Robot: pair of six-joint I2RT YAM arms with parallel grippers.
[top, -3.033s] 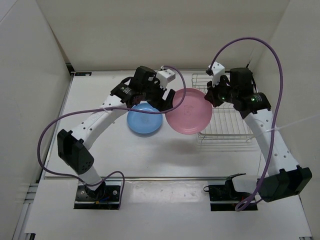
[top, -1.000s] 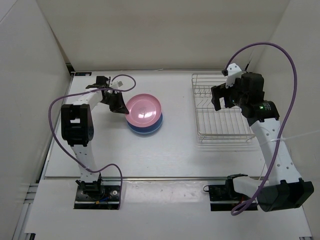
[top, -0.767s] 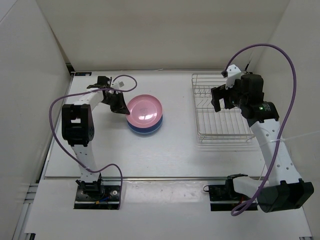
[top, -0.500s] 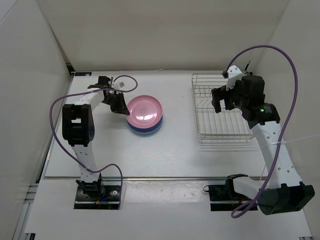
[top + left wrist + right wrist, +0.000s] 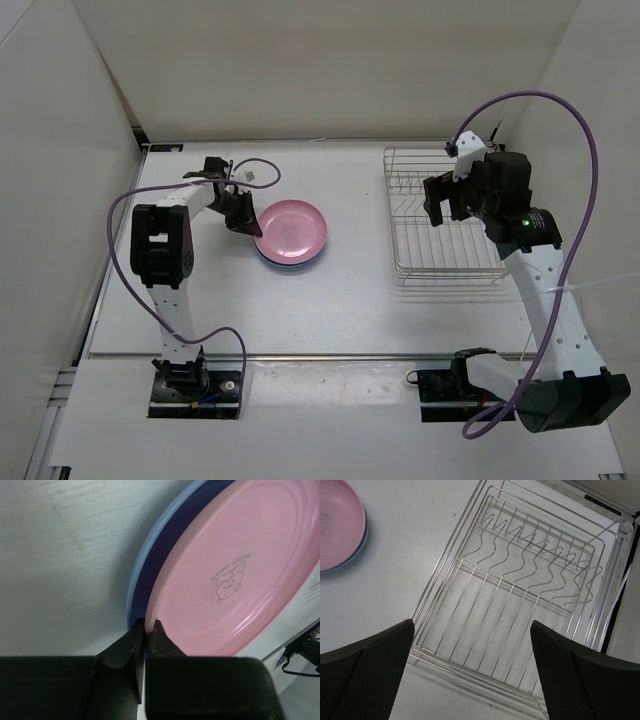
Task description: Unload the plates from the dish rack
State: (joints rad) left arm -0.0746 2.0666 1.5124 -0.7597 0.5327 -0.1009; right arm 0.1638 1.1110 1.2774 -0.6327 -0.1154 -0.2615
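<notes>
My left end effector is closing tight on the near rim of the round shallow pink plastic plate, its two dark fingertips pinching that thin edge between them. The pink plate is sitting on top of the round shallow light blue plastic plate, and both are resting on the white tabletop, left of centre and well apart from the rack. In my left wrist view the pink plate is tilting slightly, so a dark gap is showing between it and the light blue plate's rim on the side where I am holding it. A small printed cartoon figure is showing in the middle of the pink plate.

My right end effector is hanging above the rectangular silver wire dish rack with its fingers spread wide and gripping nothing. The dish rack is standing at the right side of the tabletop, its parallel bars and wavy dividers showing bare in my right wrist view. The stacked plates are showing at the far left edge of that view.
</notes>
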